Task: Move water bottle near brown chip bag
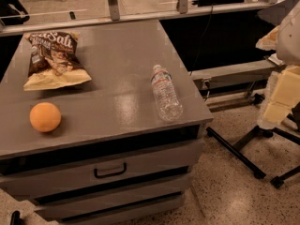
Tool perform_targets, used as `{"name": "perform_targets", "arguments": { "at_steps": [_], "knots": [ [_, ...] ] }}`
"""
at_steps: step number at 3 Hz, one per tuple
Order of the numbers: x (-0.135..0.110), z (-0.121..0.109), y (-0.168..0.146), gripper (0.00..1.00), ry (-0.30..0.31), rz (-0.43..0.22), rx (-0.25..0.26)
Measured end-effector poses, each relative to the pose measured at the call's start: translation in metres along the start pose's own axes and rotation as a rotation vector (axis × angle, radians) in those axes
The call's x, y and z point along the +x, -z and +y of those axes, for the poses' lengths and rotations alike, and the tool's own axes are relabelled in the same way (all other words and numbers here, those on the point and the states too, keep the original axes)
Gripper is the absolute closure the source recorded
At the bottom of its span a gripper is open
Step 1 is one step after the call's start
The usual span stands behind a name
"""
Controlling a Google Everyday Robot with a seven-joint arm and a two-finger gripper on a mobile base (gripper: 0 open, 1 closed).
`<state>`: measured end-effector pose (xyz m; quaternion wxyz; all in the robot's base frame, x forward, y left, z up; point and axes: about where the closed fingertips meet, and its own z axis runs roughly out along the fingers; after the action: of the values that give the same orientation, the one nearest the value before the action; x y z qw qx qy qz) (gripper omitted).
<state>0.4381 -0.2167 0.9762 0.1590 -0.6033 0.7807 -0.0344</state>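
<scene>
One bottle (166,93) is lying on its side near the right front of the tabletop (117,46), well apart from the chip bag (52,57) at the back left. My tool (280,100) is hanging off to the right, beyond the tabletop; it is open. I am planning a grip across the ribbed middle, since the bottle could roll. I am counting one bottle, one chip bag, one orange (45,116).

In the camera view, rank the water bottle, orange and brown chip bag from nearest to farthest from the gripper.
The gripper hangs at the right edge, off the table.
1. water bottle, lying on the table's right side.
2. orange, front left, and brown chip bag, back left: too close to call.
</scene>
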Motion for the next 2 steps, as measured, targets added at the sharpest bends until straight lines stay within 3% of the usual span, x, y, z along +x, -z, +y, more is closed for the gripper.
{"name": "perform_targets", "arguments": {
  "at_steps": [1,2],
  "knots": [
    [0.0,0.0,0.0,0.0,0.0,0.0,0.0],
    [-0.027,-0.007,-0.015,0.0,0.018,-0.017,-0.005]
  ]
}}
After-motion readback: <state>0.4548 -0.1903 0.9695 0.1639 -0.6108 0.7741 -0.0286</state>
